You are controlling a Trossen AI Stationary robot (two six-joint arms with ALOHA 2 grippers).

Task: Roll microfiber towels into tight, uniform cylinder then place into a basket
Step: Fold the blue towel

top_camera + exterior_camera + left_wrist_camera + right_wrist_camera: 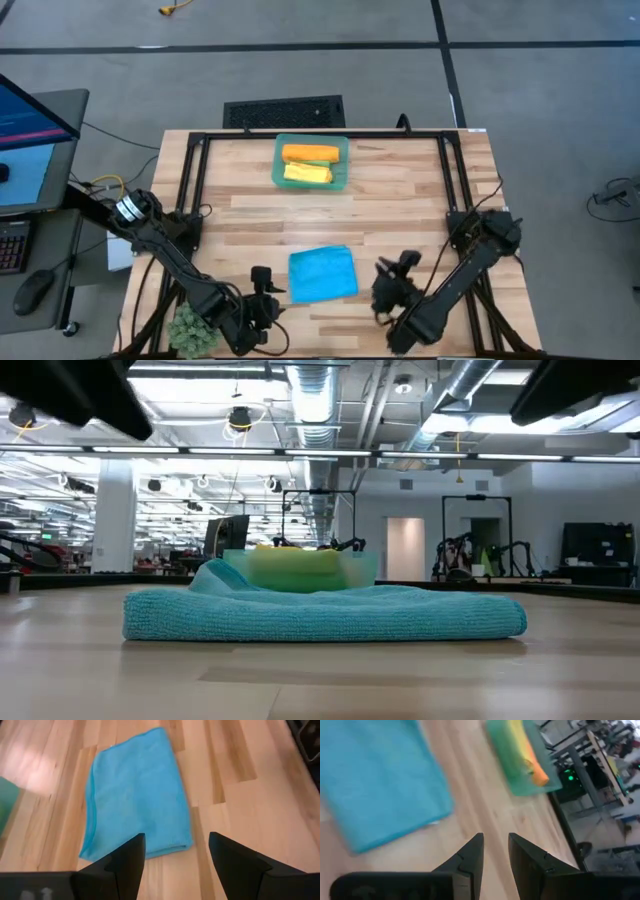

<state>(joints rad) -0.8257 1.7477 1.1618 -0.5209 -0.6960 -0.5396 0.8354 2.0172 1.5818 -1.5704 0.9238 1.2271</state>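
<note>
Near edge of the table, left corner: a spiky green plant ball sits beside the left arm's forearm.

Left gripper hangs just left of the blue towel, near its front-left corner. In its wrist view the two dark fingers stand wide apart with bare wood and the towel's near edge between them; nothing held.

Right gripper sits to the right of the same towel, a little apart from its edge. In its wrist view the fingers show a narrow gap with only tabletop behind it; partly parted, gripping nothing.

Blue towel lies flat on the wood between the two grippers, folded, not rolled. From table height it reads as a low, thick slab with rounded folded ends, one corner lifted slightly at the back left.

Far side of the table, centred: the teal basket. Inside it an orange towel lies rolled toward the far wall, and a yellow towel lies rolled just in front of it, the two side by side and touching. A sliver of green shows at the yellow roll's right end; cannot tell what it is.

Beyond the table: a dark keyboard on the desk to the left.
</note>
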